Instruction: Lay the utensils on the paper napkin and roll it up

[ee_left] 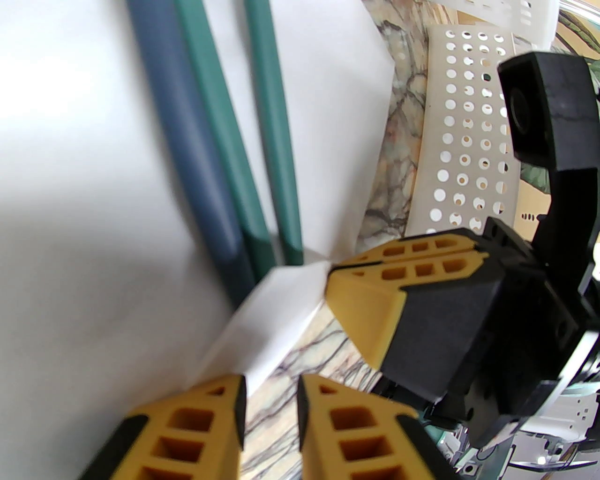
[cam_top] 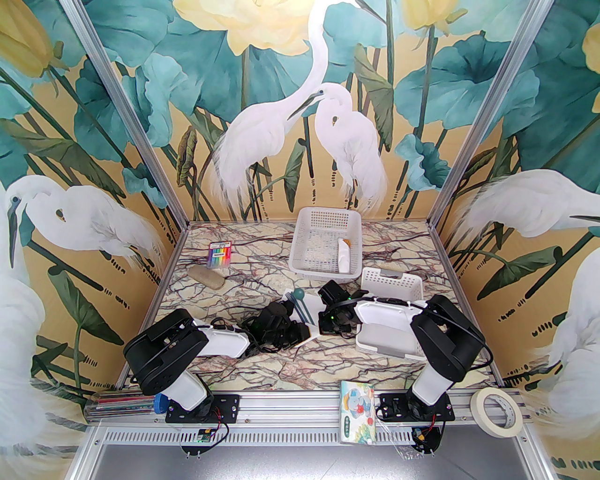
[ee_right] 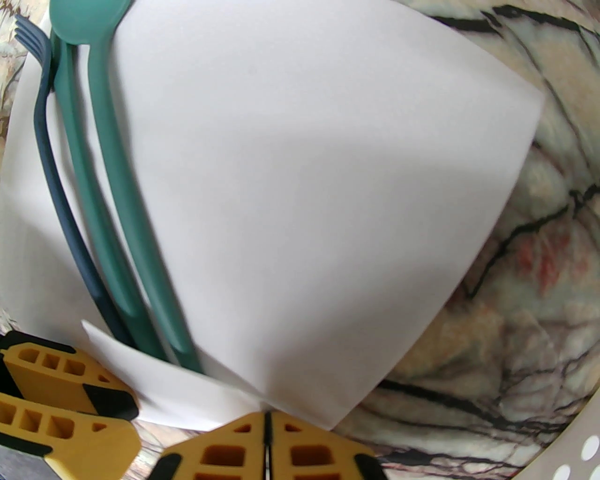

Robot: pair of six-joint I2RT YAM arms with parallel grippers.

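Paper napkin, placement: I read the paper napkin [ee_right: 304,187] as lying flat on the marble table [ee_right: 515,281] between the two grippers, so that either arm can reach its near edge.

Right gripper, hold: the right gripper [ee_right: 267,422] sits at the napkin's near edge. Its fingers are pressed together on the turned-up paper. I judge that this pinch lifts the edge over the handle ends.

Left gripper, hold: the left gripper [ee_left: 271,389] is at the same near edge, just beside the right one. A narrow gap showing bare table separates its fingers. No paper sits between them. I judge that it is posted there to take up the fold.

Utensils, placement: the utensils [ee_right: 119,187] lie side by side on the napkin's left part, touching one another. Their handles point at the near edge and their heads are at the far edge. I judge that they are grouped tightly so that one roll encloses them all.

Folded flap, purpose: the flap [ee_right: 178,393] covers the handle ends. I judge that it closes the bottom of the bundle before the roll.

Napkin, appearance: plain white, thin, unprinted and smooth, creased only at the flap.

Utensils, appearance: slim matte plastic. There is a navy fork [ee_right: 44,140], a teal spoon [ee_right: 89,18] with a round bowl, and a second teal handle [ee_right: 82,187] whose head is hidden under that bowl.
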